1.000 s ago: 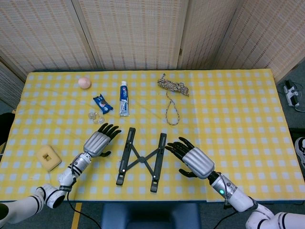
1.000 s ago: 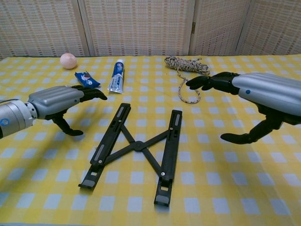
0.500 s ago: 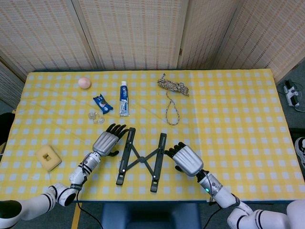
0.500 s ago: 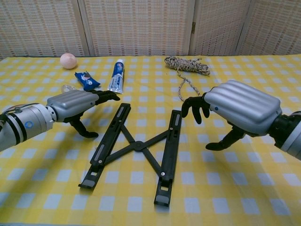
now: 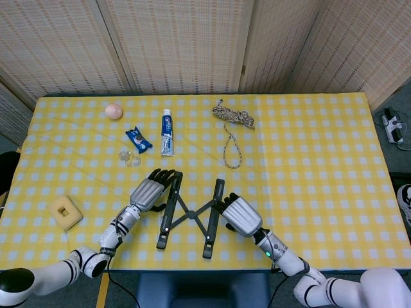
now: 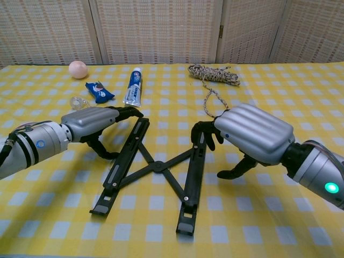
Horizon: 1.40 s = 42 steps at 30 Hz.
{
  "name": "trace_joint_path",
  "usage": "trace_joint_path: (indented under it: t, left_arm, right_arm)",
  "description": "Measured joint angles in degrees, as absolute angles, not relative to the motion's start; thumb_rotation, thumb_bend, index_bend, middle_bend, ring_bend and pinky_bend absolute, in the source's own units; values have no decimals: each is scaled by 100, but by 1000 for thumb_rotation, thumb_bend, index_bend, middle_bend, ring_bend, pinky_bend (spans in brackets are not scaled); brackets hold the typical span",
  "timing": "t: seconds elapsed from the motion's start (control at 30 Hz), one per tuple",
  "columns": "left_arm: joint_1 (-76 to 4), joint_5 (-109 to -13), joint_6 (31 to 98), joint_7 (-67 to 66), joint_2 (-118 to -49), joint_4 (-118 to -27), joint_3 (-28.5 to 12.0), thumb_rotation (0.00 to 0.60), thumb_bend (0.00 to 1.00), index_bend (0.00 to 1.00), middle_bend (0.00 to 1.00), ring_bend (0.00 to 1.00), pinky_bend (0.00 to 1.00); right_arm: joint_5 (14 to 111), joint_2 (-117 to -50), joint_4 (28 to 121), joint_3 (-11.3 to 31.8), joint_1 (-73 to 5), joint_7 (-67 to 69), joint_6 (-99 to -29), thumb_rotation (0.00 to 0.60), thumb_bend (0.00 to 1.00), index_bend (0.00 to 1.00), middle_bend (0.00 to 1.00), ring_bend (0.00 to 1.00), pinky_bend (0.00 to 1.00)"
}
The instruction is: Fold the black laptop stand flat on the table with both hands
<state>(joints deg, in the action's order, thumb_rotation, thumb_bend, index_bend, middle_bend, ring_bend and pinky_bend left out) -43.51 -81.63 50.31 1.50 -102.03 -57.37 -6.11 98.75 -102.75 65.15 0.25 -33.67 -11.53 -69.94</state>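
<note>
Black laptop stand [image 5: 191, 214] | legs splayed, cross-braced | flat on checked tablecloth [image 5: 308, 160]

Robot test station, staged indoors. Evidenced by woven folding screens [image 5: 186, 45] enclosing a table [image 5: 321, 167] under yellow checked cloth, with unrelated props laid out: toothpaste tube [image 5: 167, 132], coiled rope [image 5: 232, 117], sponge [image 5: 66, 212], snack packet [image 5: 138, 138], ball [image 5: 113, 111]. Cabling on floor at right [image 5: 393, 128].
</note>
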Motion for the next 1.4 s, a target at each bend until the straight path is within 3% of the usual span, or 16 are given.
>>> trace_joint_path:
  t: [1.4]
  left_arm:
    - [-4320, -7905, 4834, 656, -10218, -5876, -561, 600, 236, 68, 41, 0, 0]
  right_arm:
    - [10393, -11544, 4259, -240, -3739, -733, -7616, 600, 155, 373, 544, 499, 434]
